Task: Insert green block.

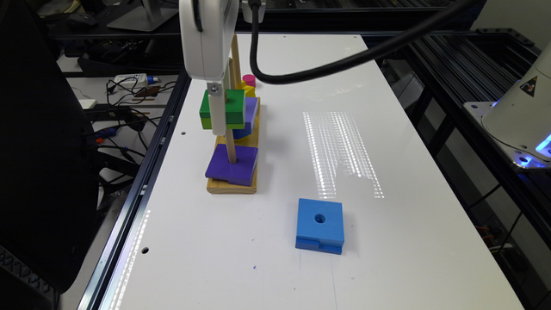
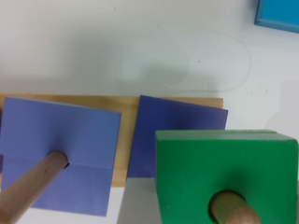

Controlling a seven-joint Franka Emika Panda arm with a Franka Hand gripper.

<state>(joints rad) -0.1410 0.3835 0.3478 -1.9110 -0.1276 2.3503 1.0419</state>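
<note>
The green block (image 1: 232,107), dark green over lime, hangs partway down the near wooden peg (image 1: 231,148) of a wooden base (image 1: 232,186). It is well above a purple square block (image 1: 232,165) resting at that peg's foot. My gripper (image 1: 223,117) comes straight down from above, its white part lying against the green block's side. In the wrist view the green block (image 2: 224,163) sits close to the camera with the peg (image 2: 231,210) through its centre hole and the purple block (image 2: 177,135) below. The wrist view does not show whether the gripper is open or shut.
A second purple block (image 1: 251,113) sits on the middle peg (image 2: 28,186), with yellow (image 1: 248,89) and pink (image 1: 249,79) pieces behind it. A blue square block (image 1: 320,224) lies on the white table (image 1: 387,241) toward the exterior view's right. A black cable (image 1: 344,60) arcs overhead.
</note>
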